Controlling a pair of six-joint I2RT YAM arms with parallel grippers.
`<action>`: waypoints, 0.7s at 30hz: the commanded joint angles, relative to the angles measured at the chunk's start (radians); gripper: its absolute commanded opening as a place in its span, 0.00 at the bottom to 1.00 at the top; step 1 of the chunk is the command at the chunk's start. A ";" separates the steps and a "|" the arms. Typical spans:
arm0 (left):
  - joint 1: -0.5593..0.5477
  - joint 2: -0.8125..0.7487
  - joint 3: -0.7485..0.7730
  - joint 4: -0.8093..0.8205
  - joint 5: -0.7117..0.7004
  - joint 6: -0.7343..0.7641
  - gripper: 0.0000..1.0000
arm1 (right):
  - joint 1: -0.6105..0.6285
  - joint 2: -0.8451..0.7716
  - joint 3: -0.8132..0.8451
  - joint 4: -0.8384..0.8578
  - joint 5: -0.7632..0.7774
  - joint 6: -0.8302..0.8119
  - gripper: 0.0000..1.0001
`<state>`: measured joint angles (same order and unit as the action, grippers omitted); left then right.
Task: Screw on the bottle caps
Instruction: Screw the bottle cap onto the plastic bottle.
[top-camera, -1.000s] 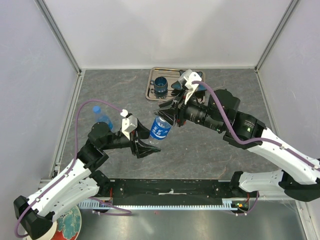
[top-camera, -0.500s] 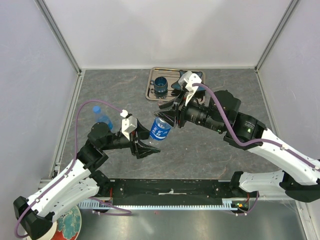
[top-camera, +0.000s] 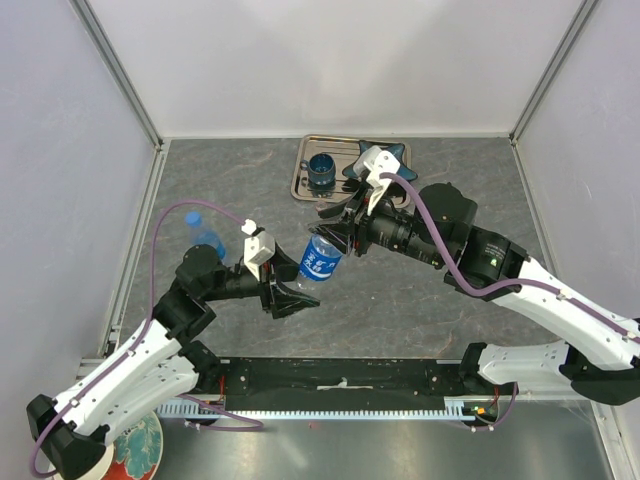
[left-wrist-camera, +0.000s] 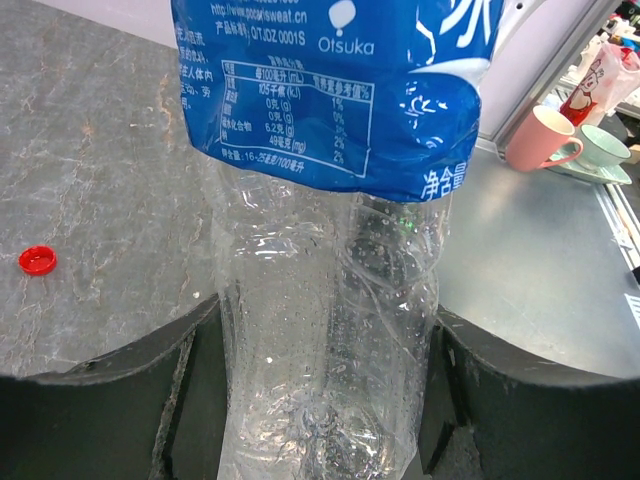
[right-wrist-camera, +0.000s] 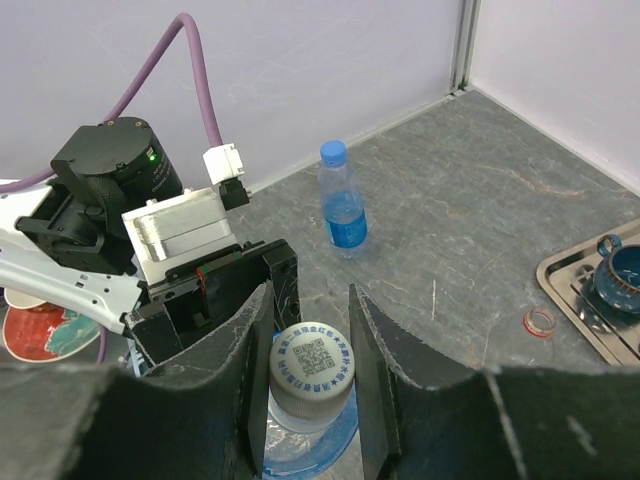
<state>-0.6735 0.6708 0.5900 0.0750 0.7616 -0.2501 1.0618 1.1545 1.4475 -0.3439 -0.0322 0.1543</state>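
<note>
A transparent bottle (top-camera: 320, 258) with a blue label is held tilted above the table between both arms. My left gripper (top-camera: 300, 288) is shut on its clear lower body (left-wrist-camera: 325, 300), with a finger on each side. My right gripper (top-camera: 335, 232) is shut on the white cap (right-wrist-camera: 312, 365), which sits on the bottle's neck. A second bottle (top-camera: 205, 236) with a blue cap on it stands upright at the left, also in the right wrist view (right-wrist-camera: 343, 212). A red cap (left-wrist-camera: 38, 261) lies on the table.
A metal tray (top-camera: 300, 186) at the back holds a dark blue cup (top-camera: 322, 172); its corner also shows in the right wrist view (right-wrist-camera: 560, 290). A small red ring (right-wrist-camera: 538, 322) lies on the table near the tray.
My right wrist has turned and shifted slightly at the cap. The bottle and my left arm have stayed in place.
</note>
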 joint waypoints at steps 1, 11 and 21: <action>0.028 -0.030 0.036 0.108 -0.065 -0.057 0.02 | 0.010 -0.004 -0.036 -0.076 -0.074 0.045 0.20; 0.037 -0.031 0.037 0.117 -0.073 -0.057 0.02 | 0.010 -0.067 -0.170 0.083 -0.172 0.155 0.31; 0.045 -0.028 0.054 0.114 -0.076 -0.054 0.02 | 0.010 -0.049 -0.159 0.102 -0.184 0.163 0.40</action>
<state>-0.6594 0.6476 0.5896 0.0631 0.7876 -0.2501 1.0496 1.0874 1.3094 -0.1589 -0.0925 0.2703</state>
